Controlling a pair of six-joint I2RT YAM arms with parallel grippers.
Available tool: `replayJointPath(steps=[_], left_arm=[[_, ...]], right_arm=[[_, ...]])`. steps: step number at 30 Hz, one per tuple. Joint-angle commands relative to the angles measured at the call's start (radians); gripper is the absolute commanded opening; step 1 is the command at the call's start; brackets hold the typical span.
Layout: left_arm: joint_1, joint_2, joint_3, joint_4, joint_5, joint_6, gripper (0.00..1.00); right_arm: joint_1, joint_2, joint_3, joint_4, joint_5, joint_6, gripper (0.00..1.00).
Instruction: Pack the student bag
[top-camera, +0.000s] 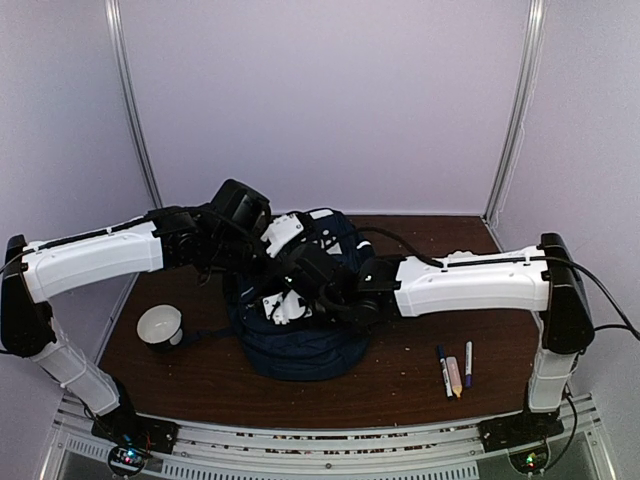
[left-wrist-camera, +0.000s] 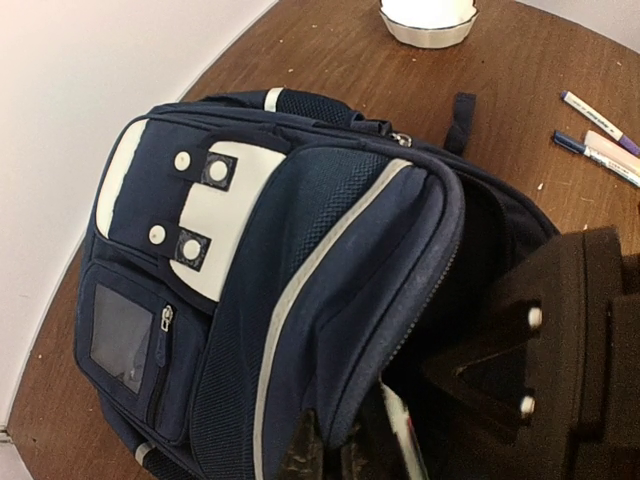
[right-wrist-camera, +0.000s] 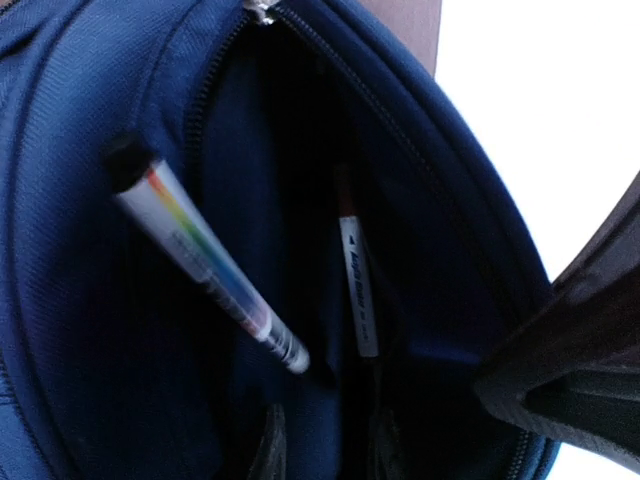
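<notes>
Left tool (left-wrist-camera: 330, 455) is clamping the student bag (left-wrist-camera: 330, 250) open. Right tool (right-wrist-camera: 328, 445) is standing apart, rainbow marker (right-wrist-camera: 205, 265) sliding in; best backing straight out, clear of the zip (right-wrist-camera: 370, 100).

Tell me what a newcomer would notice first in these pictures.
The navy student bag sits in the middle of the table, the left arm and right arm bent over it. In the right wrist view its pocket gapes, holding a rainbow-striped marker and a white marker. Three pens lie to its right, a white bowl to its left.
</notes>
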Motion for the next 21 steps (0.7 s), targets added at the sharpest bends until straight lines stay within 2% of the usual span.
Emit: replayJointPath(steps=[1,12,16,21], left_arm=[[0.007,-0.056,0.016,0.110,0.015,-0.029,0.00],[0.009,-0.057,0.013,0.111,0.001,-0.026,0.00],[0.010,-0.055,0.013,0.111,-0.001,-0.026,0.00],[0.010,-0.054,0.012,0.113,0.000,-0.027,0.00]], right_arm=[[0.007,-0.016,-0.017,0.076,0.079,0.019,0.33],[0.013,-0.132,-0.058,-0.070,-0.075,0.130,0.36],[0.013,-0.132,-0.061,-0.081,-0.136,0.176,0.34],[0.022,-0.100,-0.042,-0.075,-0.208,0.235,0.27]])
